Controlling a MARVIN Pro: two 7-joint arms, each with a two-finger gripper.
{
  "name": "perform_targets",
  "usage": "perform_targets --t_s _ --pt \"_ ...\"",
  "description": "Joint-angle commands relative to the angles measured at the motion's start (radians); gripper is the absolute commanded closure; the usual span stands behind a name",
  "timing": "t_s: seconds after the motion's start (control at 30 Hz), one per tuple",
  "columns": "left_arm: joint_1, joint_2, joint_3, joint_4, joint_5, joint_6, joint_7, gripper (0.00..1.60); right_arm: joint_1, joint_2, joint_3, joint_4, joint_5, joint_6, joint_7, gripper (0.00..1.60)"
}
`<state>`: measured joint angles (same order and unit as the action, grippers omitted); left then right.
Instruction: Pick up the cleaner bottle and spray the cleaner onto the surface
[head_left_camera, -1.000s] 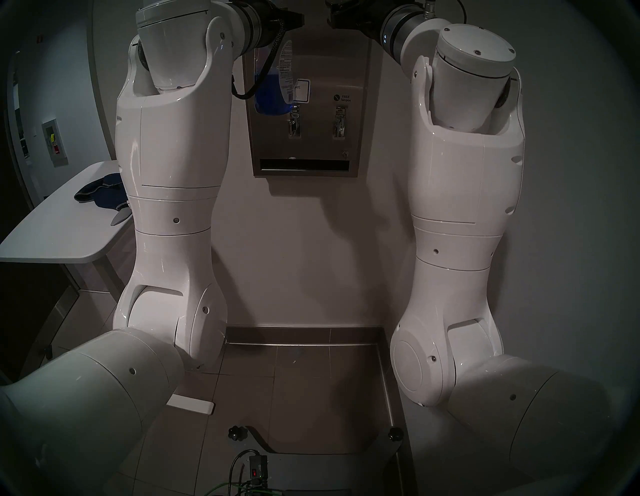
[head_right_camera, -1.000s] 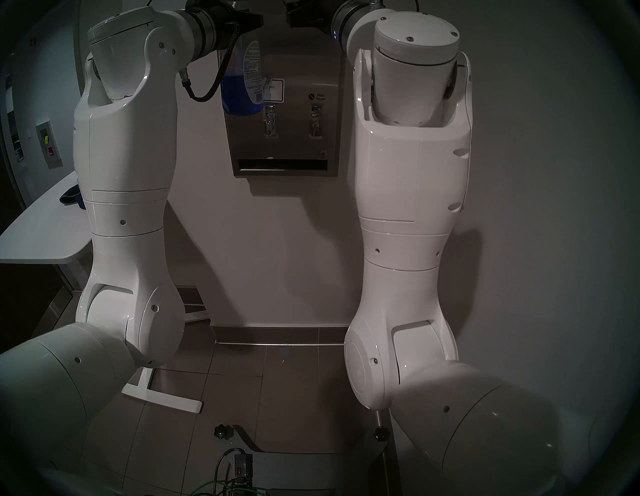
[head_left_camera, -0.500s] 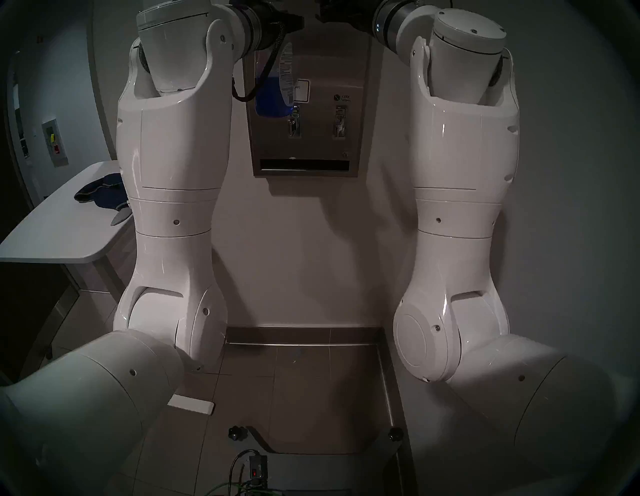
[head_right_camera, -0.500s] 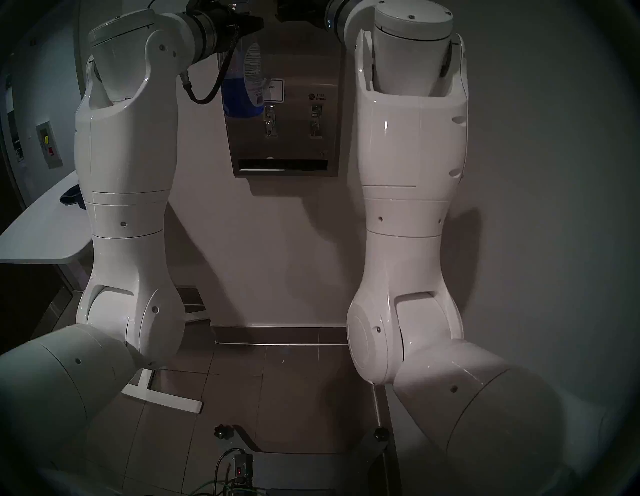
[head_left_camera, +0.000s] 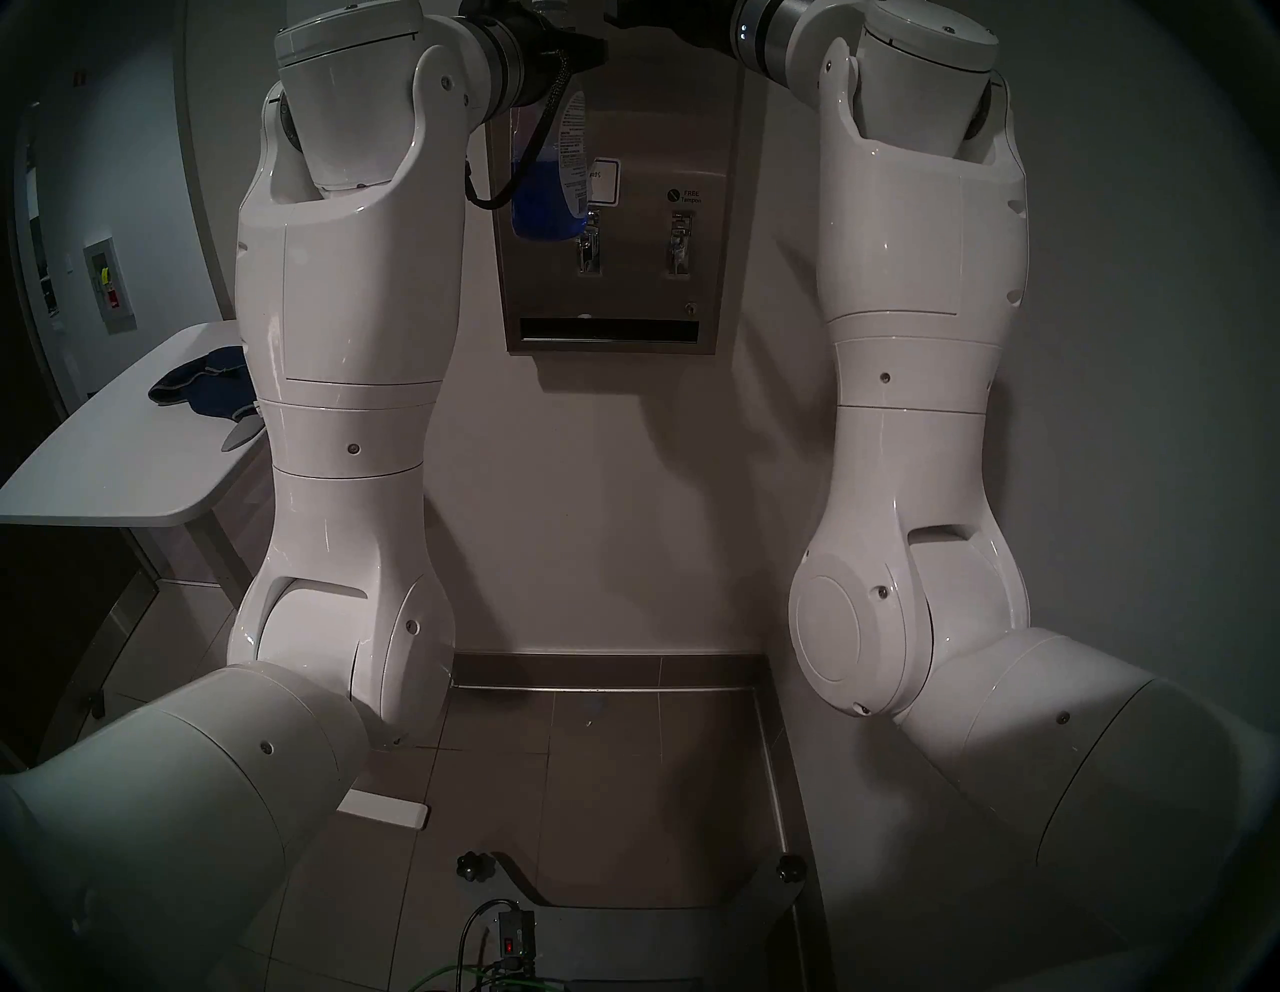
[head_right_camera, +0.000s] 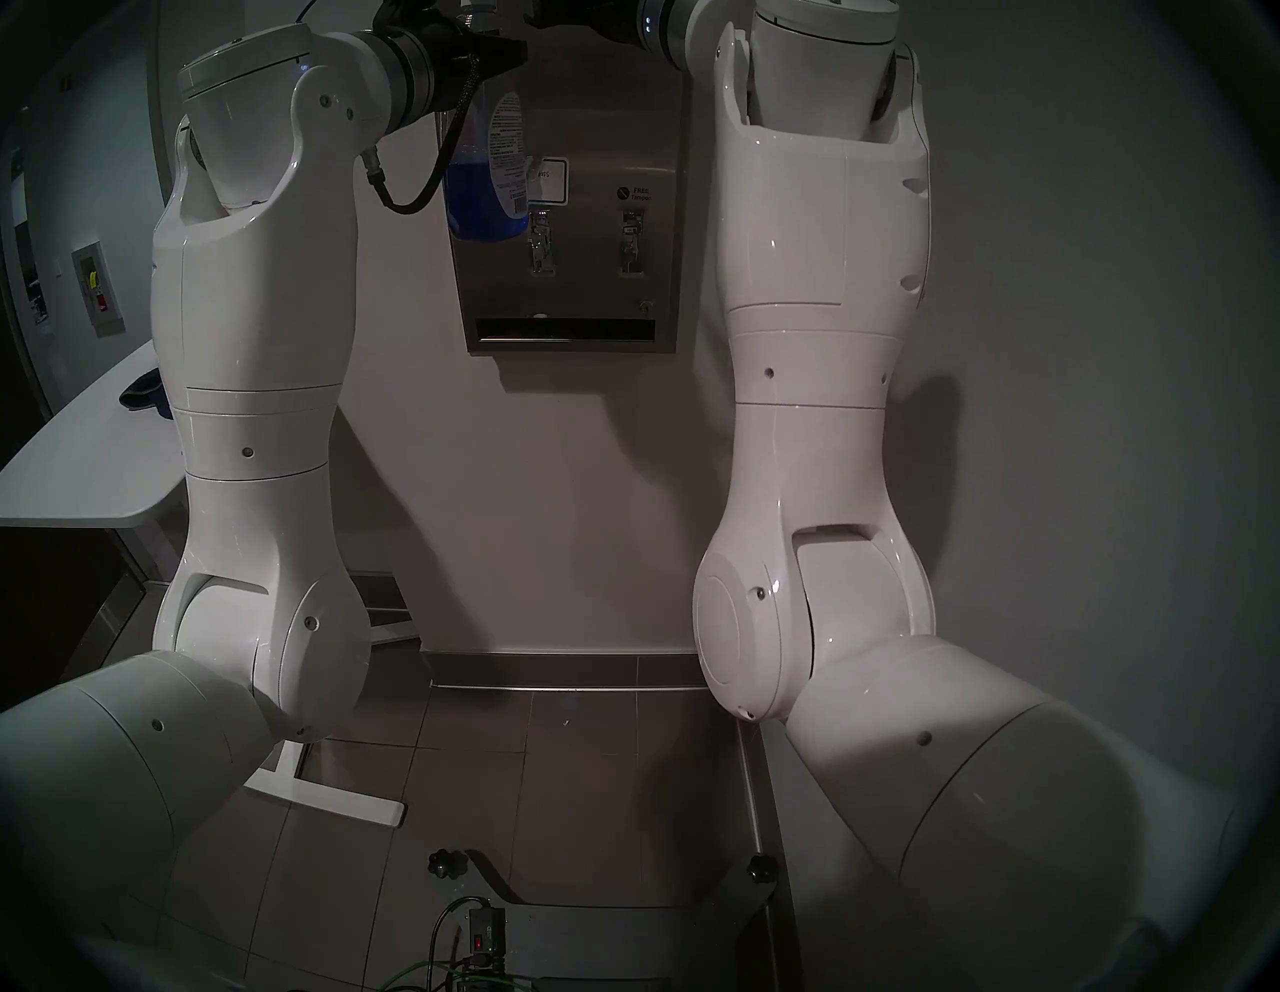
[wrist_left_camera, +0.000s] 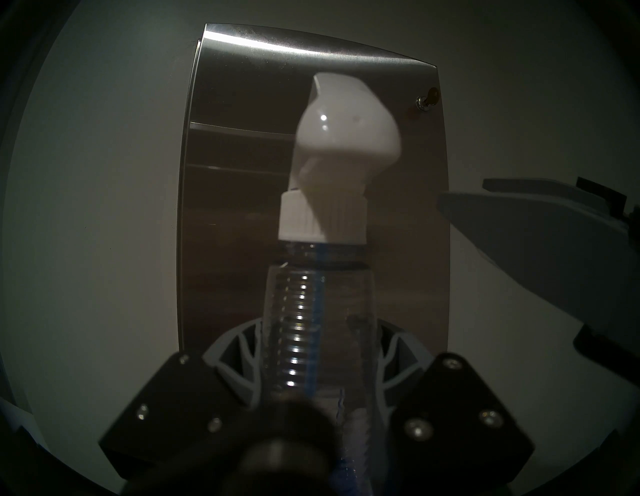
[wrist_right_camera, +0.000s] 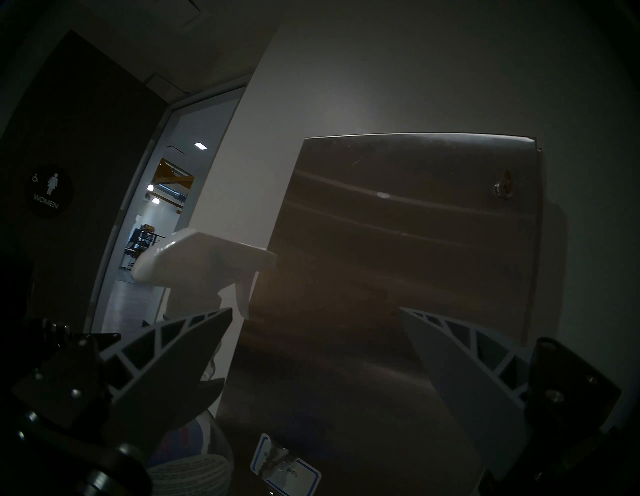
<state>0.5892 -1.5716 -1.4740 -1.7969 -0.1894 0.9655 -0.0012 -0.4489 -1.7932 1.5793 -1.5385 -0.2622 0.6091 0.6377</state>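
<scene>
We see the left gripper (wrist_left_camera: 317, 350) clamped tight around the ribbed neck of the cleaner bottle (wrist_left_camera: 311, 311), which it holds upright in front of the stainless-steel dispenser front (wrist_left_camera: 408, 259). The white trigger head (wrist_left_camera: 343, 138) points toward the steel. The blue cleaner (head_left_camera: 544, 197) fills the bottle's lower part, level with the blue-edged sticker (head_left_camera: 604, 181). The right gripper (wrist_right_camera: 315, 350) stands with its jaws spread wide and empty, just beside the trigger head, its left finger (wrist_right_camera: 166, 356) nearest the bottle.
</scene>
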Motion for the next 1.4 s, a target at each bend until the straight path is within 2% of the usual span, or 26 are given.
perform_targets --t_s 0.0,0.23,0.27,0.3,0.5,0.8,0.97,1.0,1.03,1.17,1.23,1.27,1.37 --pt "-0.055 -0.001 0.001 -0.036 0.001 -0.006 -0.001 1.60 0.113 -0.005 0.022 0.058 0.040 -0.001 0.036 0.00" --pt "-0.054 -0.001 0.001 -0.036 -0.003 -0.006 0.003 1.60 0.175 0.001 0.047 0.163 0.073 0.009 0.082 0.00" --pt "-0.053 -0.001 0.001 -0.036 -0.003 -0.006 0.004 1.60 0.161 0.001 0.048 0.163 0.077 0.004 0.086 0.00" --pt "-0.053 -0.001 0.001 -0.036 -0.004 -0.006 0.005 1.60 0.191 0.005 0.057 0.200 0.085 0.009 0.100 0.00" --pt "-0.052 -0.001 0.001 -0.037 -0.005 -0.006 0.012 1.60 0.236 0.022 0.082 0.271 0.105 0.011 0.133 0.00" --pt "-0.052 -0.001 0.002 -0.037 -0.009 -0.006 0.014 1.60 0.270 0.043 0.110 0.328 0.138 0.018 0.181 0.00" --pt "-0.052 0.000 0.002 -0.038 -0.012 -0.006 0.015 1.60 0.320 0.058 0.130 0.367 0.162 0.039 0.219 0.00" --pt "-0.052 0.000 0.002 -0.038 -0.012 -0.006 0.015 1.60 0.298 0.059 0.131 0.354 0.168 0.037 0.227 0.00" --pt "-0.052 0.000 0.002 -0.038 -0.013 -0.006 0.015 1.60 0.325 0.062 0.137 0.372 0.173 0.046 0.235 0.00" --pt "-0.054 0.000 0.002 -0.039 -0.014 -0.006 0.015 1.60 0.327 0.070 0.149 0.376 0.194 0.059 0.269 0.00" --pt "-0.055 0.000 0.002 -0.039 -0.015 -0.006 0.016 1.60 0.367 0.076 0.157 0.406 0.204 0.075 0.289 0.00" --pt "-0.055 0.000 0.003 -0.039 -0.015 -0.006 0.016 1.60 0.351 0.077 0.157 0.397 0.210 0.074 0.297 0.00" --pt "-0.057 0.001 0.003 -0.040 -0.016 -0.006 0.016 1.60 0.385 0.085 0.167 0.431 0.224 0.092 0.325 0.00"
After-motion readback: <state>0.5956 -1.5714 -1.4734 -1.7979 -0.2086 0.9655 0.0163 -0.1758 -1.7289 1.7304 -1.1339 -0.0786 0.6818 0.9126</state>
